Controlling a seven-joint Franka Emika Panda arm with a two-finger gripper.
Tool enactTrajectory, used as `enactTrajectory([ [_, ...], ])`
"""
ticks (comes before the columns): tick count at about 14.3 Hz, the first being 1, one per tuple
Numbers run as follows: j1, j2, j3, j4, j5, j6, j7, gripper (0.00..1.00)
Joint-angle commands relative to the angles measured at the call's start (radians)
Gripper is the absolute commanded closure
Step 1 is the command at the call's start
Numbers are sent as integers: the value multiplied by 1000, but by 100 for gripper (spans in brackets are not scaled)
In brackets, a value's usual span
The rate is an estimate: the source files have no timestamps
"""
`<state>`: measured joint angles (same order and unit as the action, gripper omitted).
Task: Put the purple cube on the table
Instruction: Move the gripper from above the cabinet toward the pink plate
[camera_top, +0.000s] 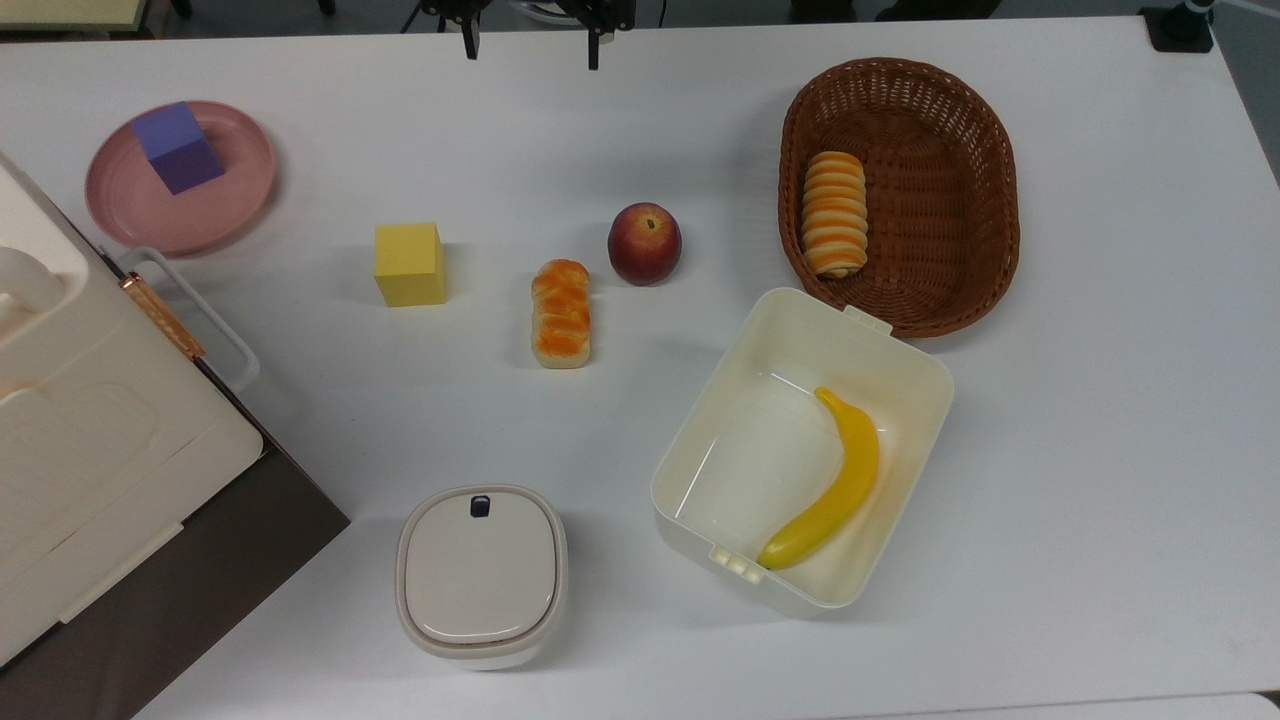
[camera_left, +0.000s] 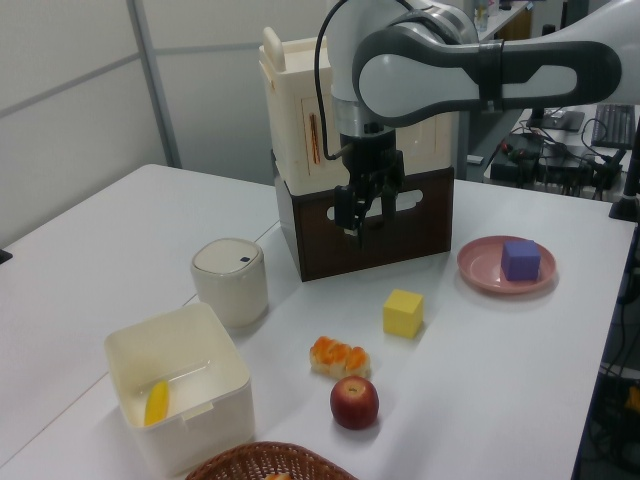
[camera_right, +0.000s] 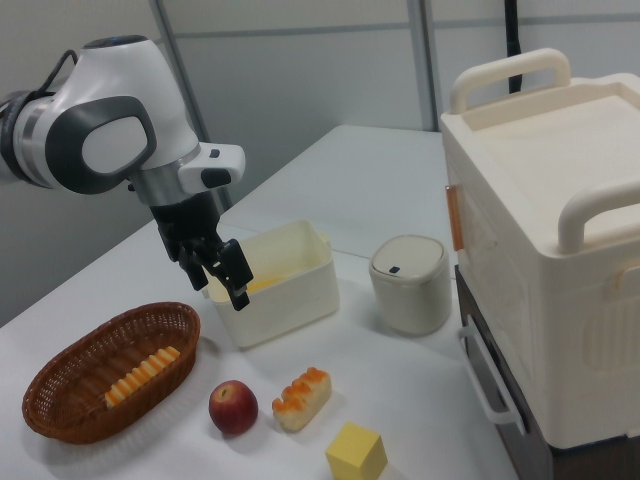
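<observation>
In the top view, nearest the lower edge, a small cream lidded bin (camera_top: 482, 575) stands at about six o'clock on the white table (camera_top: 1100, 450). Just to its right, at four o'clock, an open cream box (camera_top: 905, 375) holds a yellow banana (camera_top: 830, 485) lying along its right wall. At eight to nine o'clock a large cream case (camera_top: 90, 440) with a handle sits on a dark brown base.

Near the middle, a glazed bread roll (camera_top: 560, 312) lies lengthwise, with a red apple (camera_top: 645, 243) just beyond it at one o'clock and a yellow cube (camera_top: 409, 263) apart from it at ten o'clock. At two o'clock a brown wicker basket (camera_top: 990, 190) holds a ridged pastry (camera_top: 834, 212) against its left side.

Farther off, at ten o'clock, the purple cube (camera_top: 178, 147) rests on a round pink plate (camera_top: 240, 190), toward the plate's far rim, so it is not on the tabletop itself.

At twelve o'clock, on the far edge, the gripper (camera_top: 531, 45) hangs above the table with its two fingers (camera_top: 469, 42) spread wide and nothing between them. It hovers well apart from the cube. In the left view it seems to hang in front of the brown base, though depth there is hard to judge.
</observation>
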<state>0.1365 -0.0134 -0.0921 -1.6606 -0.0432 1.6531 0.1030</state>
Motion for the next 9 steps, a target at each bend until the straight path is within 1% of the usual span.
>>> enactTrajectory([
  [1,25,-7,-18,-5,17,-39,-2,0],
  [6,-6,-5,-23,-5,17,-36,-20,0],
  [9,-101,-2,-24,-4,16,-24,-106,0],
])
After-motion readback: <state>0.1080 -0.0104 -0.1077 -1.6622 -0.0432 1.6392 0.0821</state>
